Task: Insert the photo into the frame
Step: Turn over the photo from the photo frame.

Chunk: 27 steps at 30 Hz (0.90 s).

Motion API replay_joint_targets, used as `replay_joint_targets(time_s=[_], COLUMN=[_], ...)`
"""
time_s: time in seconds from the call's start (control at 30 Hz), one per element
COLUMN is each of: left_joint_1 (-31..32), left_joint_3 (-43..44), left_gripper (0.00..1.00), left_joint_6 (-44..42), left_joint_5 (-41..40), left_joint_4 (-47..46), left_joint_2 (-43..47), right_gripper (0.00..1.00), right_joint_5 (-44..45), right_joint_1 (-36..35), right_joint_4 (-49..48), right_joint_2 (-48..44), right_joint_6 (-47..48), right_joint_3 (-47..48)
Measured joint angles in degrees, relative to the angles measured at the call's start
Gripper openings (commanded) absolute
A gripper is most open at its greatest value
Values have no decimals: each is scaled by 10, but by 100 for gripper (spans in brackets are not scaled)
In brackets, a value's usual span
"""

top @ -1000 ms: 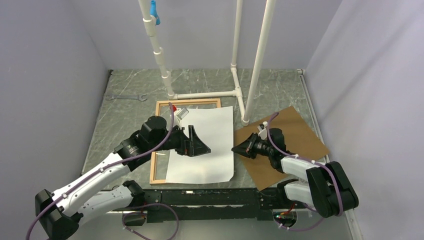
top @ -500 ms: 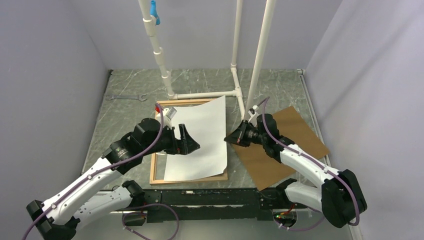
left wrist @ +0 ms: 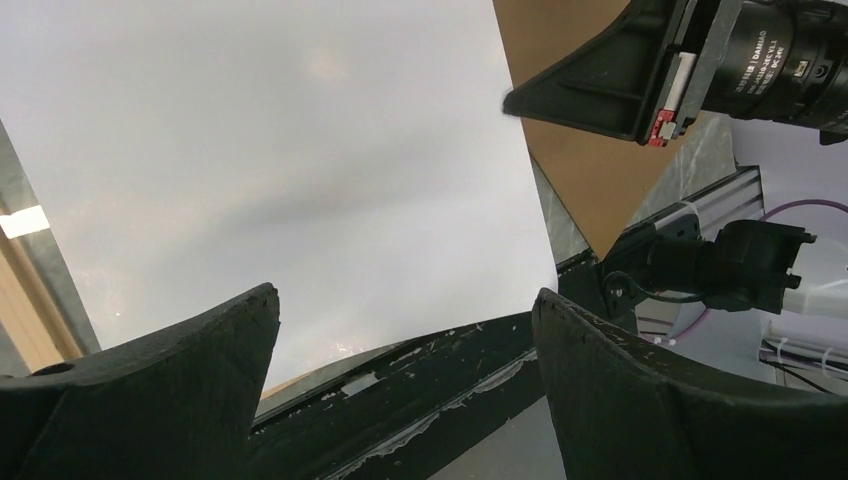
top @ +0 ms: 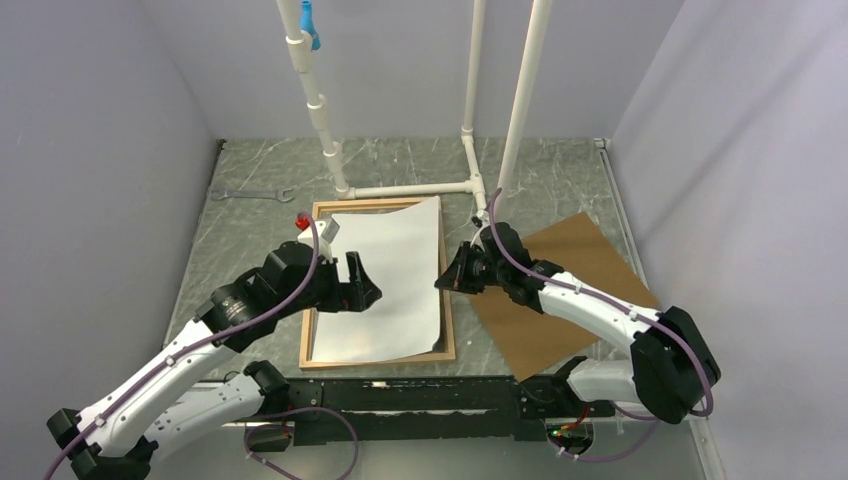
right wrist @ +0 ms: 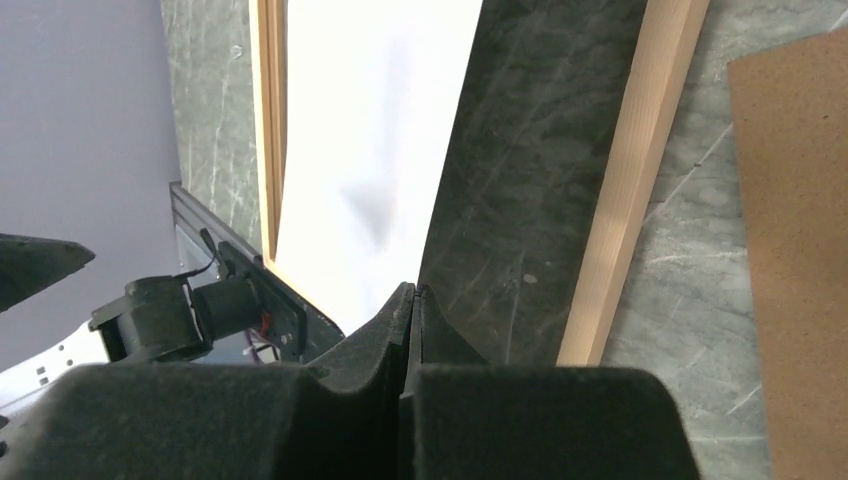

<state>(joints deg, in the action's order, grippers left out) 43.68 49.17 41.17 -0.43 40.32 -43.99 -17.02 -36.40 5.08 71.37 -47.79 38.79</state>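
Jaws of the right gripper (top: pixel 443 281) are pressing tightly together on the right edge of the photo (top: pixel 390 270), which is showing its blank white back. The sheet is lying inside the frame (top: pixel 380 357) over most of its area, its left and near edges sitting just within the light wooden strips, while the pinched right edge is riding a little above the table (top: pixel 250 240) and casting a shadow under it. In the right wrist view that shadowed green marble is showing between the photo (right wrist: pixel 370 130) and the frame's right strip (right wrist: pixel 640 170), with the brown hardboard panel (right wrist: pixel 800 250) lying beyond the strip. The left gripper (top: pixel 365 282) is hovering over the left half of the sheet with its fingers (left wrist: pixel 170 380) spread wide, gripping nothing; they are not touching the paper. A wrench (top: pixel 252 195) is lying at the far left of the table, and the white pipe structure (top: pixel 415 188) is standing just behind the frame's far strip.
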Motion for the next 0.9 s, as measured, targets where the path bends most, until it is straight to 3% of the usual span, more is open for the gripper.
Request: replay_joint_targets(time_s=[0.9], left_joint_1=[0], left_joint_3=[-7], left_gripper=[99], left_joint_6=[1], left_joint_5=[-16], left_joint_4=[21], left_joint_2=[31], right_gripper=[0], right_joint_5=[83], right_joint_1=[-26], right_joint_4=[-21], right_joint_2=[108], right_joint_6=[-3], right_joint_3=[47])
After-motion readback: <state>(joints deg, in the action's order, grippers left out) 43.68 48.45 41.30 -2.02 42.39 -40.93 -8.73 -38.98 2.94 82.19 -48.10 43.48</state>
